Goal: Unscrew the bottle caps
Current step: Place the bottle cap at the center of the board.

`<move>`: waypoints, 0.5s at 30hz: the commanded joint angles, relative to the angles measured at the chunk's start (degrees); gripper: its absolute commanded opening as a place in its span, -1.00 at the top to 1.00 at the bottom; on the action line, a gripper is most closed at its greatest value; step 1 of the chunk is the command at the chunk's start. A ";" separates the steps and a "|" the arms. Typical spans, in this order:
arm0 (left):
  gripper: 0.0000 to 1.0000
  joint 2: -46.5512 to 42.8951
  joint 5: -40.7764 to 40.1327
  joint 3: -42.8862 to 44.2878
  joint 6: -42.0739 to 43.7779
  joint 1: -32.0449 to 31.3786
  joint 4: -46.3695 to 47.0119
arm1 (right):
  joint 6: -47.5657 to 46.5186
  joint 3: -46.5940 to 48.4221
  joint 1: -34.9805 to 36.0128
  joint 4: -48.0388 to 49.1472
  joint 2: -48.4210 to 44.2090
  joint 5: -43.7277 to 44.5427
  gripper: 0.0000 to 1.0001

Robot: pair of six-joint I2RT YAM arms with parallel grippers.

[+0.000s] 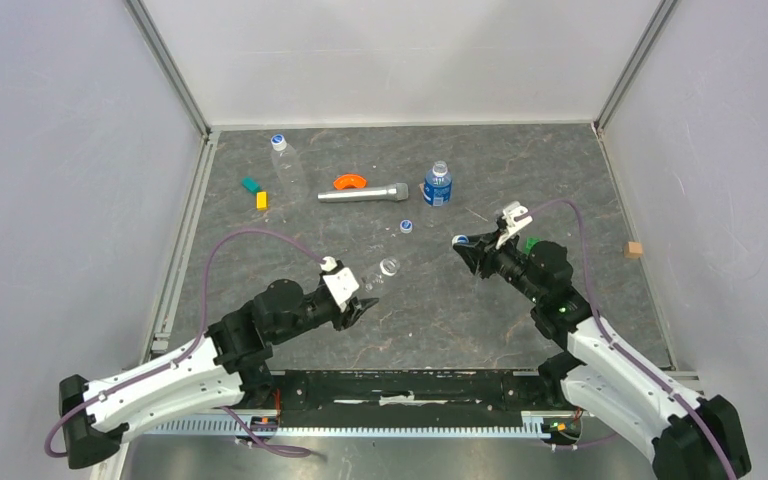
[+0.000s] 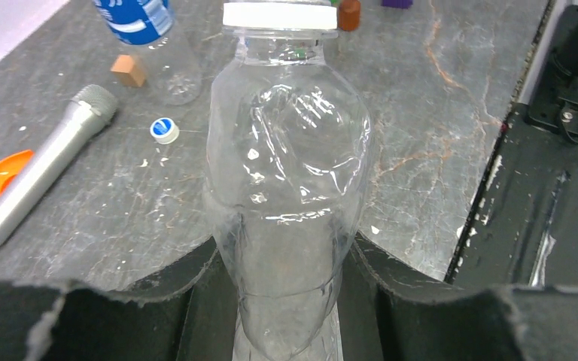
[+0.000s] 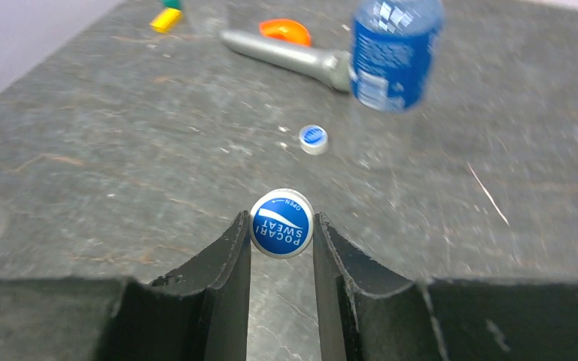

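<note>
Two claws divide the work. The left claw [image 1: 363,303] clamps the clear bottle [image 2: 286,150] around its body so it cannot turn. The right claw [image 3: 281,219] pinches a blue-topped cap [image 3: 281,224] by its rim, well apart from that bottle's neck; this cap is judged unscrewed. Another loose cap [image 1: 406,225] lies on the worktop [image 1: 430,310].

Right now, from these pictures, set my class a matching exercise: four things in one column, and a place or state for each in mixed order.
Things:
1 left gripper
2 right gripper
3 microphone
4 cube

Places or states:
A beside the orange piece
B shut on a cap
C alone near the right wall
D shut on a clear bottle

Pairs: 1-D, 2-B, 3-A, 4-C
</note>
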 commanded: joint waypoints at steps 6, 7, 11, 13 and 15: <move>0.58 -6.03 -6.45 -2.89 -2.43 -0.10 3.71 | 4.45 0.96 -4.06 0.06 10.46 6.88 0.45; 0.58 -6.07 -6.47 -2.98 -2.44 -0.11 3.82 | 4.75 1.26 -4.32 0.02 11.93 6.94 0.45; 0.57 -5.88 -6.48 -2.82 -2.40 -0.07 4.07 | 5.62 2.68 -5.43 2.78 18.89 6.42 0.43; 0.57 -5.39 -6.27 -2.81 -2.38 -0.10 4.39 | 4.79 4.82 -6.04 4.18 22.80 7.23 0.40; 0.57 -4.94 -5.72 -2.57 -2.57 -0.10 4.45 | 4.36 8.19 -6.94 2.87 27.13 7.47 0.40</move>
